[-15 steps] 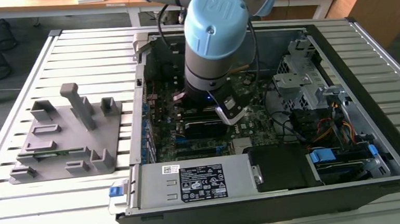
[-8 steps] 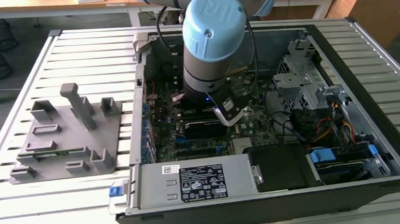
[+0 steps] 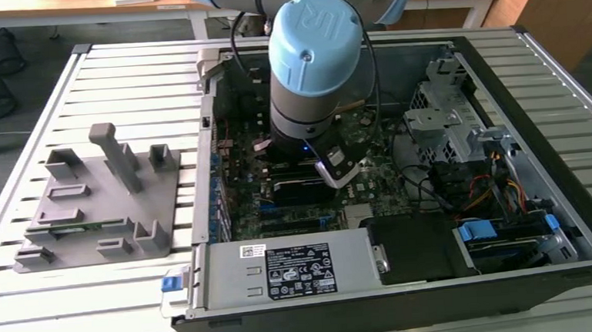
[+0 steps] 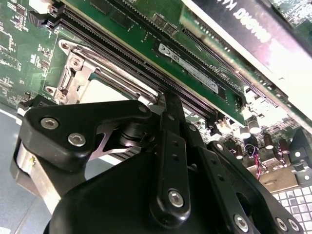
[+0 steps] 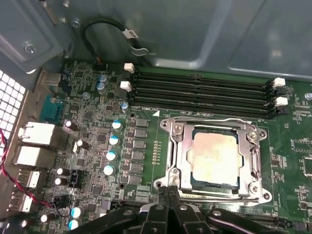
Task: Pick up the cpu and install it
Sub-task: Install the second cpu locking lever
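The cpu is a flat square chip with a dull silver top. It lies flat in the motherboard socket, ringed by the socket's metal frame. In the second wrist view a pale patch of the cpu shows inside that frame. My gripper hangs just off the socket's edge, fingers pressed together with nothing between them. In the second wrist view the gripper has its tip close over the frame's rim. In the exterior view the gripper is down inside the open computer case, over the board.
Several black memory slots run beside the socket, and a memory stick stands in one. Capacitors cluster nearby. A drive cage and power supply crowd the case. A grey fixture block sits on the exterior view's left.
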### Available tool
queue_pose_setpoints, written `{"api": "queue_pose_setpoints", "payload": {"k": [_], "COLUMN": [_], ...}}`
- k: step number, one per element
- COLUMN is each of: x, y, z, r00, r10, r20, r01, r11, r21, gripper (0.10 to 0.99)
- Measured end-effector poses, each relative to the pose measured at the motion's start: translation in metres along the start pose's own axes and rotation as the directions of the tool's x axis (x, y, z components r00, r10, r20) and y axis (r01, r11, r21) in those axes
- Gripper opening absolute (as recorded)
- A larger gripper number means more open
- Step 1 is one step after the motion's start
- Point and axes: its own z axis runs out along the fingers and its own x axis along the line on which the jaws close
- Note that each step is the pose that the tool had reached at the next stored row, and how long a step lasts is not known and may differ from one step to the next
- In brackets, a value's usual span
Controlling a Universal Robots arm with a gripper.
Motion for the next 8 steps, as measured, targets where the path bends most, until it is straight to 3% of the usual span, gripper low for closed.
{"api": "queue_pose_setpoints", "payload": {"k": [4,8], "x": [0.0009,0.0030], "y": [-0.0003,-0.0003], "z": [0.0013,0.0018], "r00": [1.0000,1.0000], "r10": [0.000,0.000], "r20": [0.0012,0.0013], "r01": [0.000,0.000], "r11": [1.0000,0.9999], "r21": [-0.010,-0.014], "gripper": [0.106,0.106]}}
